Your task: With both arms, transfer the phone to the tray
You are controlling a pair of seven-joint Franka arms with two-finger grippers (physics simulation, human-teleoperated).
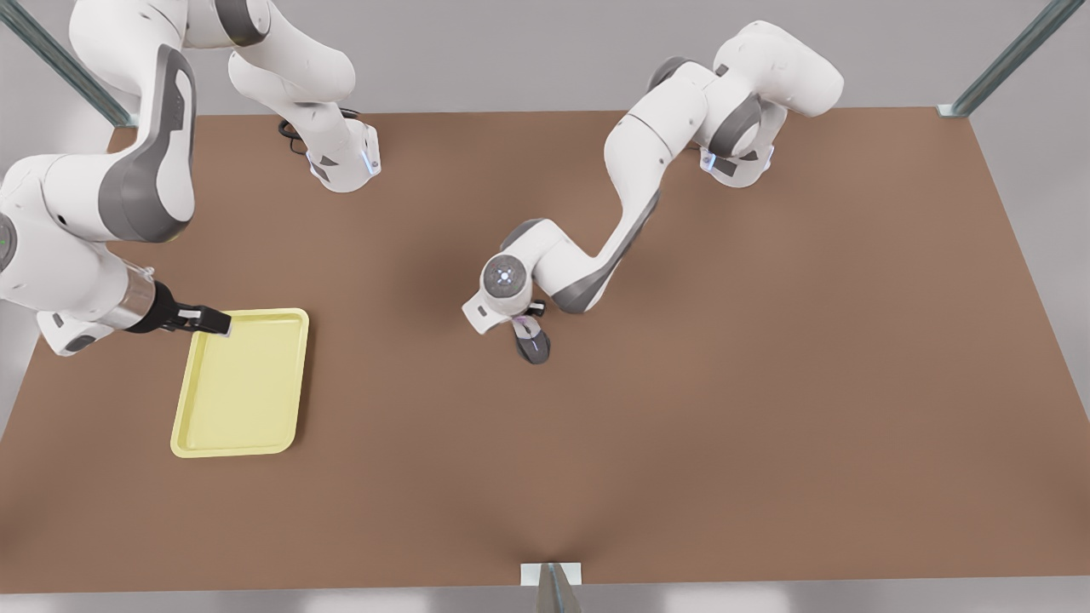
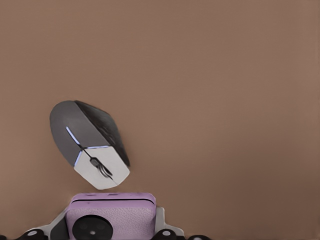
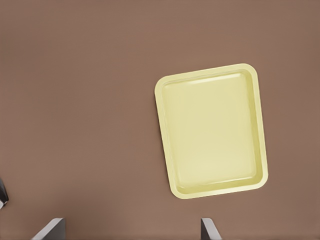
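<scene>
The lilac phone (image 2: pixel 112 210) with a black camera circle sits between the fingers of my left gripper (image 2: pixel 111 234), which is shut on it. In the front view this gripper (image 1: pixel 524 320) is near the table's middle, with a sliver of the phone (image 1: pixel 520 324) under the wrist. The pale yellow tray (image 1: pixel 243 383) lies at the front view's left, nothing in it. My right gripper (image 1: pixel 213 322) hovers at the tray's far left corner. Its fingers (image 3: pixel 51 229) stand wide apart, open, with the tray (image 3: pixel 212 130) beyond them.
A grey computer mouse (image 1: pixel 533 345) lies right beside the phone, its white end (image 2: pixel 102 172) close to the phone's edge. Both arm bases stand at the table's far side. Metal frame posts mark the table's corners and front edge (image 1: pixel 552 583).
</scene>
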